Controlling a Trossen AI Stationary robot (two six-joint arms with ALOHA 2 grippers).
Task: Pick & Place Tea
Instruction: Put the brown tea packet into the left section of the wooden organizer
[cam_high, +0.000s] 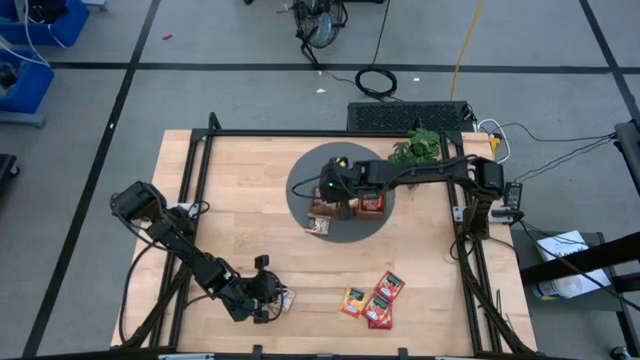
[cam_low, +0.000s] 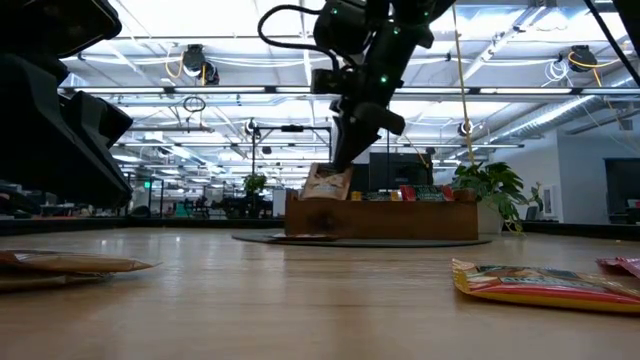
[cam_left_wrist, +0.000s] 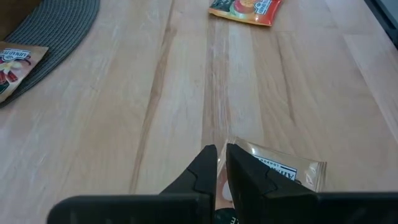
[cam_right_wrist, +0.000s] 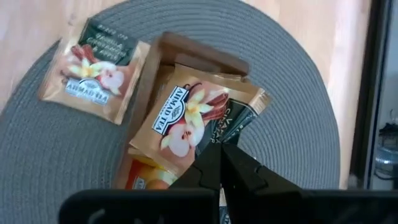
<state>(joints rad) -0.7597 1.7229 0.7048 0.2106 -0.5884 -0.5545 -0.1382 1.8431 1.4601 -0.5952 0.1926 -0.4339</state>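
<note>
Left gripper (cam_high: 268, 298) sits low at about 7 o'clock over the table (cam_high: 250, 190), near the front edge. Fingers nearly closed, empty, above a beige sachet (cam_left_wrist: 283, 171) lying flat on the wood; the sachet extends just past the fingertips (cam_left_wrist: 208, 163), toward 3 o'clock in the high view. Left wrist view also shows another beige sachet (cam_left_wrist: 15, 65) resting on the edge of the grey round mat (cam_left_wrist: 56, 31).

Right gripper (cam_high: 335, 185) is over the mat (cam_high: 305, 180), roughly table centre toward 12 o'clock, above the 9 o'clock end of the wooden tray (cam_high: 350, 205). Fingers clamped on a beige apple-print sachet (cam_right_wrist: 186, 118), gripped at one corner, sachet tilted and held over the tray end compartment (cam_right_wrist: 199, 53). Low view: it hangs under the gripper, raised at the tray's end (cam_low: 326, 183).

A loose beige sachet (cam_right_wrist: 96, 68) lies flat on the mat just beside the tray, around 8 o'clock of it.

Red and orange sachets (cam_high: 375, 298) clustered on bare wood at 5 o'clock, well apart from both grippers. More red sachets (cam_high: 372, 204) in the tray. Plant (cam_high: 418, 147) at the mat's 2 o'clock.
</note>
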